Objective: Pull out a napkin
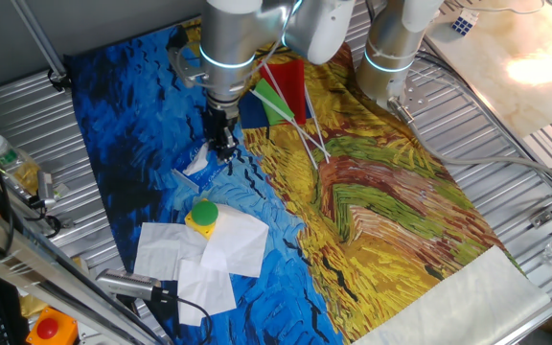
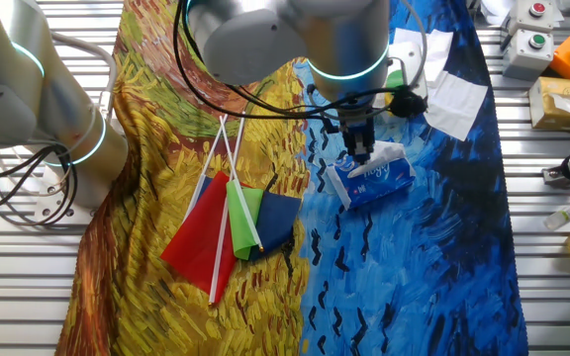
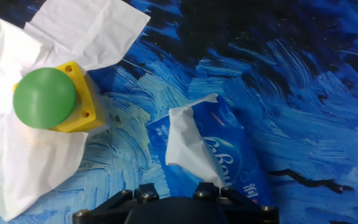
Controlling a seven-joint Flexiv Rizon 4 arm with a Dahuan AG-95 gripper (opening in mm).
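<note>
The blue plastic tissue packet lies on the blue part of the painted cloth; it also shows in the other fixed view. The napkin, thin and white, sticks out of the packet's top and runs towards my hand; it shows beside my fingertips in the other fixed view. My gripper points straight down onto the packet, jaws partly open, and is not shut on the napkin. It shows the same way in one fixed view. In the hand view only the black finger mounts show; the fingertips are hidden.
A green button on a yellow box sits on larger flat white sheets close to the packet. Red, green and blue flags on white sticks lie on the yellow part of the cloth. A second arm stands at the cloth's edge.
</note>
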